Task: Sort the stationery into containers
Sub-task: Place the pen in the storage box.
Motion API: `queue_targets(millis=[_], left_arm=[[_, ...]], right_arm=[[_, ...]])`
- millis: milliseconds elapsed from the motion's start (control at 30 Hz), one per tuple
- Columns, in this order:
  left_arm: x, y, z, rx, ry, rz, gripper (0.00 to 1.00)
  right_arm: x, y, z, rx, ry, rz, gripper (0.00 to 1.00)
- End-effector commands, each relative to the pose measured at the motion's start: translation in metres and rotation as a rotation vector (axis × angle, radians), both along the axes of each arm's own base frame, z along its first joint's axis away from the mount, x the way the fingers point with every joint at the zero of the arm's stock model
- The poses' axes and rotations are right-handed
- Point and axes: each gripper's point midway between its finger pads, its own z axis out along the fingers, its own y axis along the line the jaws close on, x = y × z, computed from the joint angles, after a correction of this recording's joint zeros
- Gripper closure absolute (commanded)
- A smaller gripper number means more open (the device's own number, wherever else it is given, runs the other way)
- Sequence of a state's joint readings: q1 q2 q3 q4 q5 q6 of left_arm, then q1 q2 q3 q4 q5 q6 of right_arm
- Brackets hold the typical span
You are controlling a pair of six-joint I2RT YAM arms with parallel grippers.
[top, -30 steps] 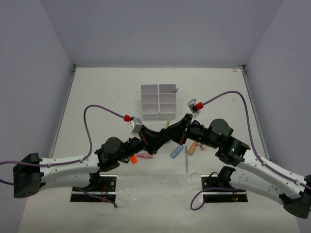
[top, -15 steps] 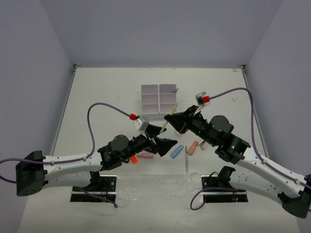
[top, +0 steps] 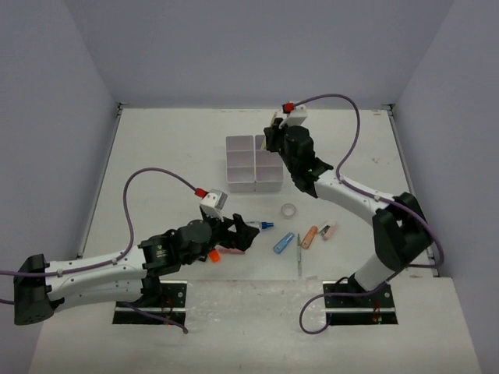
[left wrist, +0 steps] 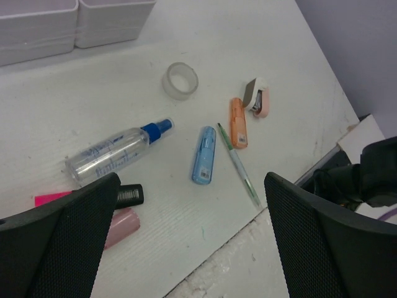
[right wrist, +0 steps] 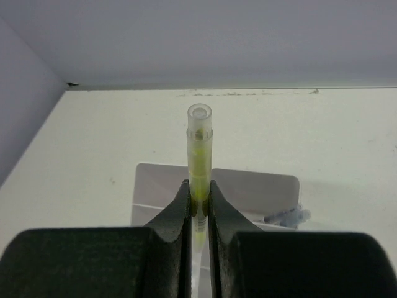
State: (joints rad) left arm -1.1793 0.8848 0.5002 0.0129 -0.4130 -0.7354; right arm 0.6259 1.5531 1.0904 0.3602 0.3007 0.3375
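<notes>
My right gripper [right wrist: 199, 192] is shut on a translucent yellow-green pen [right wrist: 200, 143] that stands upright between the pads. In the top view this gripper [top: 273, 142] hangs over the far right part of the white organiser tray [top: 242, 144]. My left gripper [left wrist: 191, 205] is open and empty, low over the near table; in the top view the left gripper [top: 243, 232] sits left of the loose stationery. Ahead of it lie a tape ring [left wrist: 180, 80], a blue glue pen [left wrist: 204, 154], an orange highlighter [left wrist: 238, 122], a thin pen [left wrist: 239, 164] and a pink eraser [left wrist: 121, 220].
A clear spray bottle [left wrist: 115, 155] with a blue cap lies beside the left fingers. A small pink-and-white item [left wrist: 257, 98] lies right of the orange highlighter. A black-ended marker [left wrist: 129, 195] rests near the eraser. A bluish pen [right wrist: 285, 216] lies in one tray compartment. The table's near edge [left wrist: 273, 211] runs close by.
The left gripper has opened and drawn back to the near left. The right arm has carried the yellow-green pen from the table's middle to over the tray.
</notes>
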Motion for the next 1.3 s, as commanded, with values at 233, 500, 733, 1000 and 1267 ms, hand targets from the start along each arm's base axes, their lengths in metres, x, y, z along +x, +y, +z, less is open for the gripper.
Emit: queue_targets(millis=[233, 500, 733, 1000, 1267], left_arm=[[-0.023, 0.030, -0.025, -0.021, 0.074, -0.018, 0.00], [-0.024, 0.031, -0.032, -0.008, 0.084, -0.018, 0.00], [-0.021, 0.031, -0.040, 0.014, 0.082, -0.008, 0.00], [-0.022, 0.030, -0.045, 0.023, 0.083, -0.013, 0.00], [-0.022, 0.036, -0.045, 0.012, 0.079, 0.000, 0.00]], right_arm=[[0.080, 0.001, 0.002, -0.052, -0.137, -0.137, 1.00], [0.075, -0.003, -0.011, -0.042, -0.112, -0.120, 1.00], [0.060, -0.009, -0.007, -0.023, -0.118, -0.108, 1.00], [0.072, -0.012, -0.027, -0.065, -0.096, -0.136, 0.96], [0.066, -0.016, -0.047, -0.051, -0.051, -0.143, 0.52]])
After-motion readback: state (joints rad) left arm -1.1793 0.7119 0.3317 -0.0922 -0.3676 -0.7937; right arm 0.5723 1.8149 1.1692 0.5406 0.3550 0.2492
